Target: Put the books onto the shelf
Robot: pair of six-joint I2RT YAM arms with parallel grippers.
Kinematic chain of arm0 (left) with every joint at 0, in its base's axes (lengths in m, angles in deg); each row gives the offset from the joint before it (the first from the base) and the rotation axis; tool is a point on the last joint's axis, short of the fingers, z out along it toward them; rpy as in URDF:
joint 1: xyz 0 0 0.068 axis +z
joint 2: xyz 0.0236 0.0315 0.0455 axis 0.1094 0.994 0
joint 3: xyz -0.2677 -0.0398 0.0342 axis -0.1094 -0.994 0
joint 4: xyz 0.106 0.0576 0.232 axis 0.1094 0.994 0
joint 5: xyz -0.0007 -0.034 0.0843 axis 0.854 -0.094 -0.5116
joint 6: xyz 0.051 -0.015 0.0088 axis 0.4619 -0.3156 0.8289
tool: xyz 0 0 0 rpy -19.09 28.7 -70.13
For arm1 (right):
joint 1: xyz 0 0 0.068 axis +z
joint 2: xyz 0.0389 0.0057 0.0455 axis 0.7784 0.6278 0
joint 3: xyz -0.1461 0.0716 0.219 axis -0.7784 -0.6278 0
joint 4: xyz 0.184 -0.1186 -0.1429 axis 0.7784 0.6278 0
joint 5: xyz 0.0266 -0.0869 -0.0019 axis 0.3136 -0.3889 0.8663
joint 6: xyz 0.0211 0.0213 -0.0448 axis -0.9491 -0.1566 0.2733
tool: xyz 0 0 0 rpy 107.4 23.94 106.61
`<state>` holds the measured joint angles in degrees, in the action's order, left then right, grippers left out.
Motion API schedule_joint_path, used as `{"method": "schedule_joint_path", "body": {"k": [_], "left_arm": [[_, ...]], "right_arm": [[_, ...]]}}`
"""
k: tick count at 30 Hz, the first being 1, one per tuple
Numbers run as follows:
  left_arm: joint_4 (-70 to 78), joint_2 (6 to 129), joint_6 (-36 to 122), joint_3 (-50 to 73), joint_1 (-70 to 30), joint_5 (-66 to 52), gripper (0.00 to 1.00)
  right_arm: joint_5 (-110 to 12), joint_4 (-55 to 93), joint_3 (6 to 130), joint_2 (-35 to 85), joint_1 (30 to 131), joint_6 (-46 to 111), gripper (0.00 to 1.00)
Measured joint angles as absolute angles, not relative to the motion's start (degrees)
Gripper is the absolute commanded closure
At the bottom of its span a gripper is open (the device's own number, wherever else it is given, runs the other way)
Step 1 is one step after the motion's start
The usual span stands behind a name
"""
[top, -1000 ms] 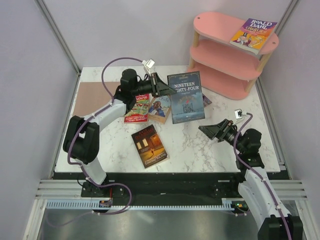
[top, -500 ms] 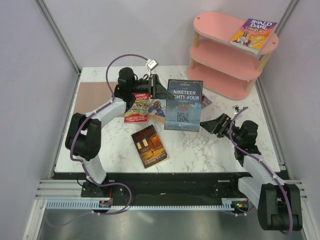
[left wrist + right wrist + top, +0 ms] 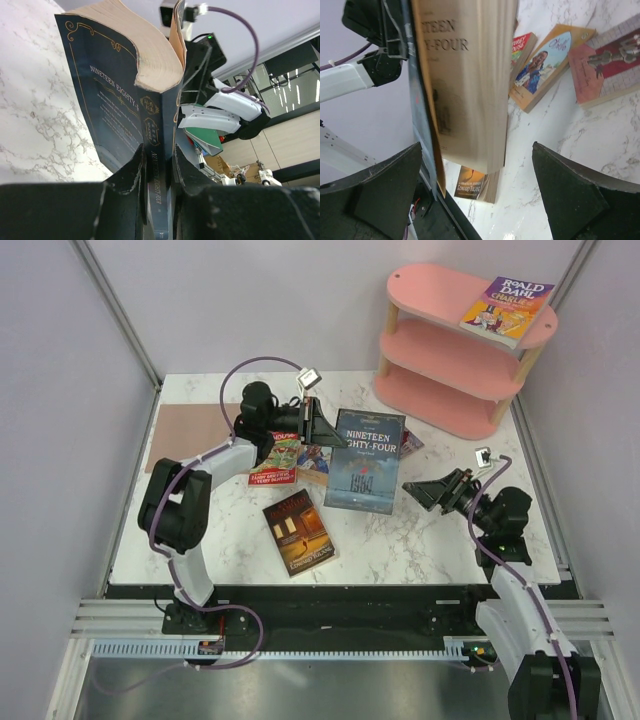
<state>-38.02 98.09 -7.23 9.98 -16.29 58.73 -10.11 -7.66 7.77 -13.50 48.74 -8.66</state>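
Clamped narrowly on the spine, the left gripper (image 3: 159, 161) holds the dark blue "Nineteen Eighty-Four" (image 3: 365, 462) upright above the middle of the white marbled table (image 3: 430, 540), front cover turned up to the overhead camera. At 3 o'clock of the book the right gripper (image 3: 418, 488) faces its page edges with fingers spread wide, touching nothing. The paperback looks light and limp rather than stiff: in the left wrist view the cream page block bows and fans away from the cover, so a pinch on the spine alone probably leaves the free edge flapping. The smooth cover may slide, and a firmer hold would likely close on the whole block near the spine. At 9 o'clock of the held book the red "Treehouse" (image 3: 275, 458) and the tan book (image 3: 313, 462) lie flat and overlapping; the brown-orange book (image 3: 298, 530) lies at 7 o'clock, and a corner of the pink-grey book (image 3: 605, 65) peeps out at 2 o'clock. The pink shelf (image 3: 430, 290), oval boards on pale wooden posts, stands at the table's 1 o'clock corner with the Roald Dahl book (image 3: 507, 308) flat on its top board.
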Motion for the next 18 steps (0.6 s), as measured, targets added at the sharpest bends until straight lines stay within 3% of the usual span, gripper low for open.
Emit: {"method": "schedule_joint_path", "body": {"k": [6, 18], "left_arm": [[-34.48, 98.48, -4.45, 8.23, -16.2, 58.67, 0.98], [-34.0, 100.97, -4.13, 7.03, -19.13, 57.38, 0.98]], "right_arm": [[-8.61, -7.4, 9.71, -12.54, 48.63, -7.85, 0.02], [-5.55, -23.88, 5.08, -2.23, 48.66, -17.14, 0.02]]}}
